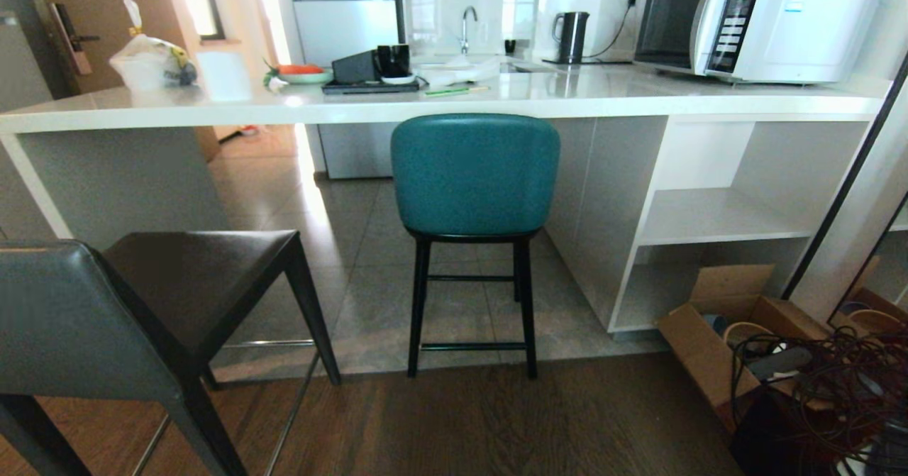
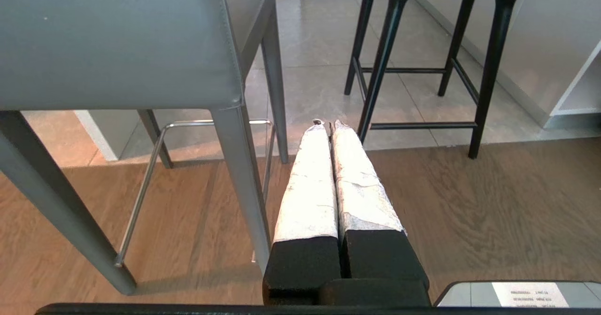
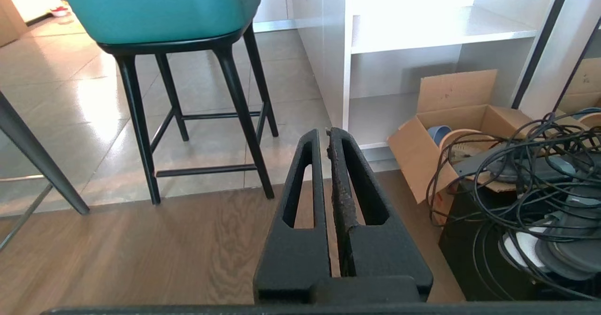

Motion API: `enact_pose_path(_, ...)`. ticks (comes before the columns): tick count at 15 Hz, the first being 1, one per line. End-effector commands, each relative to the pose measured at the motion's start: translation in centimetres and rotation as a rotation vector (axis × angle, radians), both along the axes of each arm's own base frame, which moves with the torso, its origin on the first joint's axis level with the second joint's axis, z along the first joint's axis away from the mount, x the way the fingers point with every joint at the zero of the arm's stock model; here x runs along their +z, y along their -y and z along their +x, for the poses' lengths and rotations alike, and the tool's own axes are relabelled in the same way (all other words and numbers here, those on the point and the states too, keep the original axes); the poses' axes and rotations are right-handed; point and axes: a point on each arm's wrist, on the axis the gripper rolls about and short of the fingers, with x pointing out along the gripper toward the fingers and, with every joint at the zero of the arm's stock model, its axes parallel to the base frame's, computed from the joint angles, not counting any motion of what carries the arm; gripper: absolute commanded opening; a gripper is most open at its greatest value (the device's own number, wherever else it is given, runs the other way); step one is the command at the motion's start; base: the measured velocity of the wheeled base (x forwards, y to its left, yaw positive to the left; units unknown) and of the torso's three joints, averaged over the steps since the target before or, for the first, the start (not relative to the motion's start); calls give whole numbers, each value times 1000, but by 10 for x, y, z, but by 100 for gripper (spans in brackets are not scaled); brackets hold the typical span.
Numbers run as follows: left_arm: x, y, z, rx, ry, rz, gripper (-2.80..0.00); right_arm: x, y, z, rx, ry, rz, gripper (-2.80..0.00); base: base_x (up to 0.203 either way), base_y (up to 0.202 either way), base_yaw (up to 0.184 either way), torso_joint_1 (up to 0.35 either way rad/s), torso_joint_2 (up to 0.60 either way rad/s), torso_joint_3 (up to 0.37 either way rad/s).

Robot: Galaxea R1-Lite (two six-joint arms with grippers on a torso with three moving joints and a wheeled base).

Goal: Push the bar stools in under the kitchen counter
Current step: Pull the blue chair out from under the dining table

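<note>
The teal bar stool (image 1: 474,174) stands straight ahead, its seat partly under the white kitchen counter (image 1: 454,100), its rear legs at the edge of the wood floor. The grey bar stool (image 1: 78,320) stands near left, well back from the counter, its dark seat (image 1: 191,270) facing it. In the left wrist view my left gripper (image 2: 327,125) is shut and empty, hanging low over the wood floor beside the grey stool's rear leg (image 2: 239,183). My right gripper (image 3: 324,134) is shut and empty, low, right of the teal stool's legs (image 3: 239,113). Neither arm shows in the head view.
White open shelving (image 1: 716,220) fills the counter's right end. An open cardboard box (image 1: 716,320) and a tangle of cables (image 1: 830,384) lie on the floor at right. A microwave (image 1: 759,18), kettle (image 1: 571,36), tray and bag sit on the counter. A panel leg (image 1: 106,178) stands at left.
</note>
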Motion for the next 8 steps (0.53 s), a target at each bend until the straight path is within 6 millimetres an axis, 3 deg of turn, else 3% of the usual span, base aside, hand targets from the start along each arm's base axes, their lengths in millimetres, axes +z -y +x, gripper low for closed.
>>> enact_pose_path(1,0,0,0,0,2,1,-280,-7,0,2,0,-24,0,-280,0,0,0,0,0,0)
enact_pose_path(4,0,0,0,0,0,2,-280,-7,0,2,1,-24,0,-280,36,0,0,-3,2,5)
enact_pose_path(8,0,0,0,0,-1,2,-280,-7,0,2,1,-24,-2,-280,194,0,3,2,1,2)
